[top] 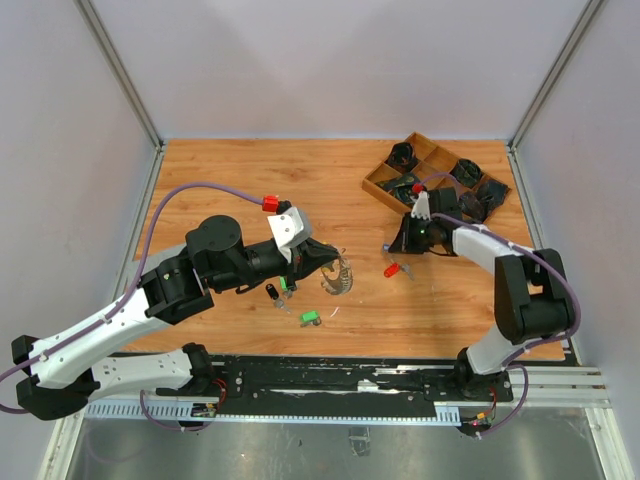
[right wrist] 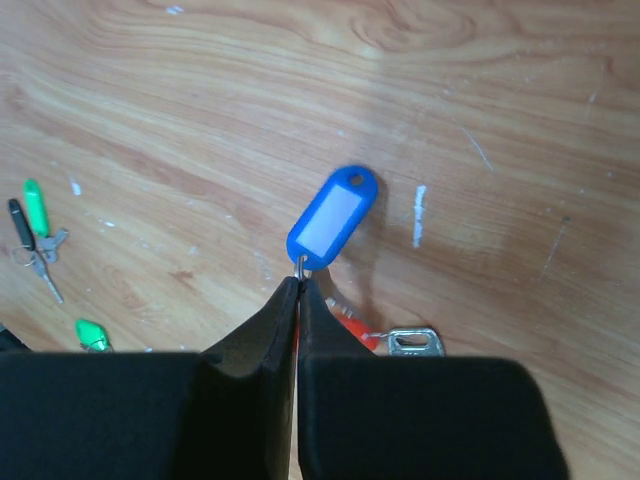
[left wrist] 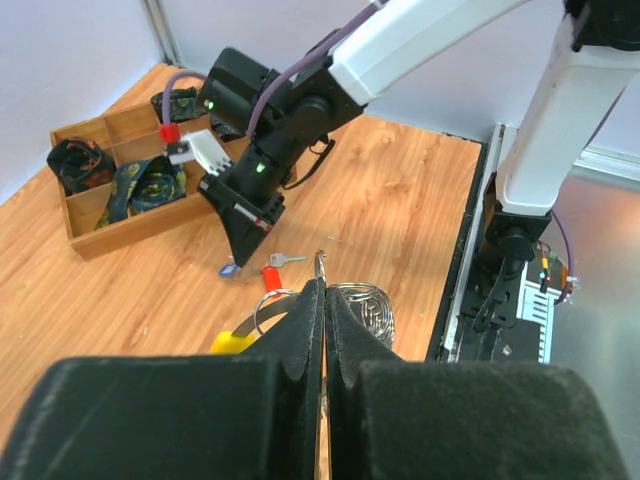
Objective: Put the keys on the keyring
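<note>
My left gripper is shut on the silvery coil-like keyring and holds it high above the table; in the left wrist view the fingertips pinch its wire, with the coil to the right and its yellow curved piece to the left. My right gripper is shut on the small ring of a blue-tagged key, low over the wood. A red-tagged silver key lies beside it, and also shows in the right wrist view.
Two green-tagged keys and a black-tagged one lie on the table below the keyring. A wooden compartment tray with dark items stands at the back right, close behind my right gripper.
</note>
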Controlling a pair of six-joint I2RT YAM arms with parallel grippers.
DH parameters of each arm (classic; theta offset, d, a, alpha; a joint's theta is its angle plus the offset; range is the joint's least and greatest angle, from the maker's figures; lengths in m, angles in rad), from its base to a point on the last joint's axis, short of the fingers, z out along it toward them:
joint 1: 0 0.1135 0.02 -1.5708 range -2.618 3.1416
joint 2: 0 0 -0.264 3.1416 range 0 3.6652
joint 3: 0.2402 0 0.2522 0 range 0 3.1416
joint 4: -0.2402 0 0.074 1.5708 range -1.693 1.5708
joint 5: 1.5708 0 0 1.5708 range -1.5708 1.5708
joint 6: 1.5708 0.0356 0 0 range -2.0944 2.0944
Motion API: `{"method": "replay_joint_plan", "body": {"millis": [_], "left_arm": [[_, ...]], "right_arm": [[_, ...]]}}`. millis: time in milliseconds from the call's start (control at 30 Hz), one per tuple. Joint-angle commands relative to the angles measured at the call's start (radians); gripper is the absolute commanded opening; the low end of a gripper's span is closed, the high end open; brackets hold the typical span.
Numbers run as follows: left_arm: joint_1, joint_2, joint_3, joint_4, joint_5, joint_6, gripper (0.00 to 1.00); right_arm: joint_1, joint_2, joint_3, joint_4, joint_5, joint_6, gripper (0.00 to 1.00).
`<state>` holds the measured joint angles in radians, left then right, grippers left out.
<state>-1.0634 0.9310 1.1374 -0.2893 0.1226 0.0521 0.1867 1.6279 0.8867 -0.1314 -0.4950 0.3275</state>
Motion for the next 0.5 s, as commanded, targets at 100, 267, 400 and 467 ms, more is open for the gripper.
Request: {"method": "replay_joint_plan", "body": {"millis": [100,267,400,467], "left_arm": [[-0.006,-0.023,0.007,0.042,-0.028,0.011,0.0],[-0.006,-0.023,0.008,0.052,-0.055,0.013,0.0],[-0.006,-0.02,0.011,0.067,-0.08,0.021,0.01],[-0.005,-0.011,0.021,0.07,-0.1,0.034,0.01]], "right_arm": [[-0.017,-0.224,-0.008,-0.036,-0.037,-0.104,0.01],[-0.013,-0.436,-0.036,-0.044,-0.116,-0.192,0.0],[0.023,-0.628,-0.017,-0.099,-0.106,-0.272,0.0],[0.029,-0.706,-0.003,-0.106,-0.127,-0.296,0.0]]}}
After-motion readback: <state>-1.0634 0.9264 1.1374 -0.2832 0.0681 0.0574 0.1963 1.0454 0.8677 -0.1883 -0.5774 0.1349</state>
